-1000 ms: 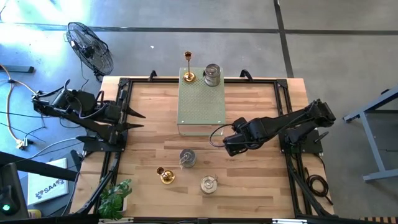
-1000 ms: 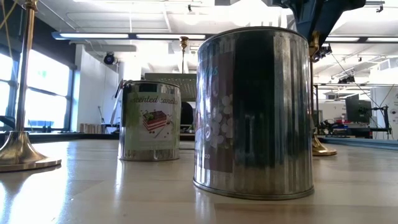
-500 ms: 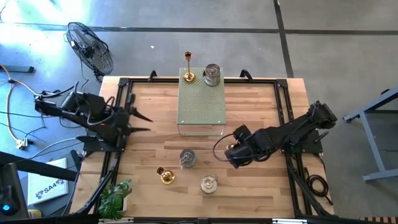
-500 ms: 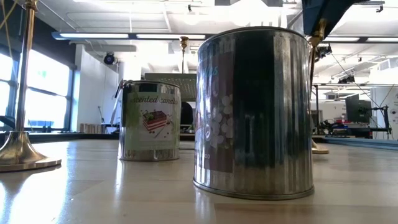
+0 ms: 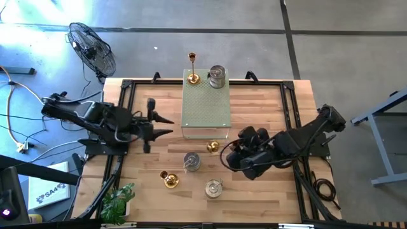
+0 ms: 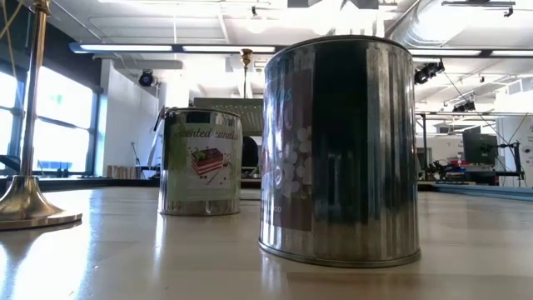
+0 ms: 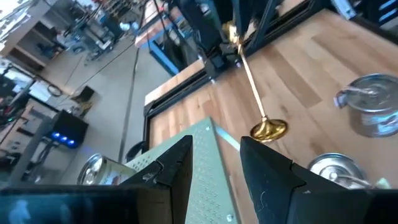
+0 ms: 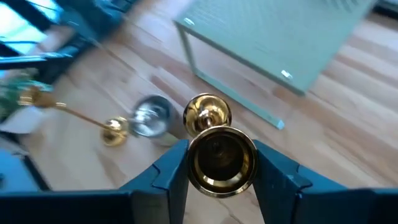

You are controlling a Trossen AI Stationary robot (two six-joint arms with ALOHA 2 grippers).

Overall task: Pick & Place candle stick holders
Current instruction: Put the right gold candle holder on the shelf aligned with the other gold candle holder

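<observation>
High view shows the pale green perforated box (image 5: 206, 105) just beyond the right gripper (image 5: 224, 151), whose fingers clamp a gold candle stick holder (image 8: 216, 155) up in the air. A silver tin (image 5: 191, 161) sits beside it. The left gripper (image 5: 166, 125), fingers slightly parted and holding nothing, hangs left of the box.

High view looks straight down on the whole table (image 5: 267, 102) from well above; low view sits at tabletop height, very near a silver tin (image 6: 340, 150), facing the room behind. Each wrist view looks forward past its own fingers; both take in the green box (image 7: 205, 163), also seen from above.
</observation>
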